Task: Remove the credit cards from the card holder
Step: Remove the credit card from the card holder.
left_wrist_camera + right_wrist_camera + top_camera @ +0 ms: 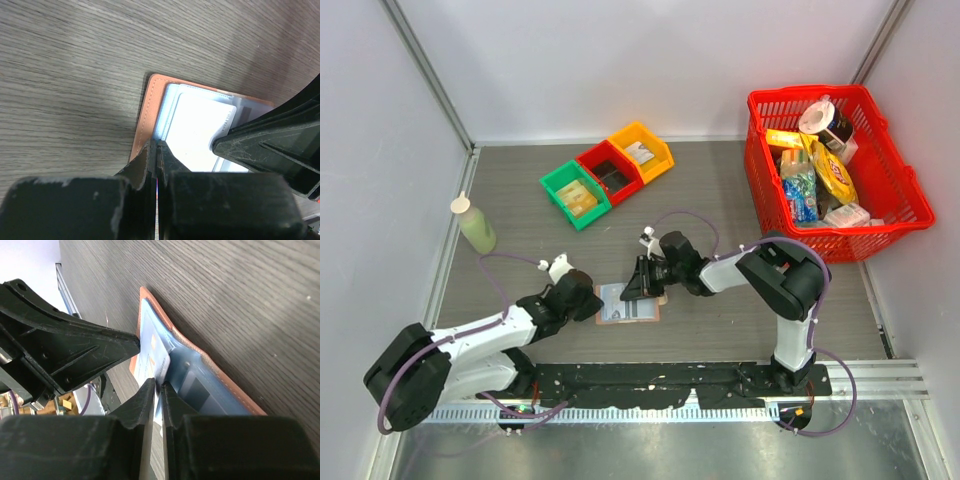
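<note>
The left gripper (156, 147) is closed, its two fingers pressed together with no gap. Its tips sit on the left edge of the card holder (620, 311), right at the stitched border. Whether they pinch that edge or only press on it, I cannot tell. The holder lies open and flat on the table (720, 200), between the two grippers and just ahead of the arm bases. The right gripper (159, 387) comes in from the holder's right side, its fingers drawn to a narrow slit with the edge of a pale card (161, 366) between them. That card is still partly in the holder's pocket. The two grippers are very close, nearly tip to tip over the holder.

The table is grey with a wood grain and has pale walls (620, 60) on three sides. At the far left stands a bottle (475, 222) of pale green liquid. Behind the holder are three small bins in a row, green (575, 195), red (612, 170) and yellow (642, 150). At the far right is a red basket (895, 185) full of packets.

The holder is tan outside, with a stitched rim and a pale blue-grey lining. A whitish card shows in its clear pocket.
</note>
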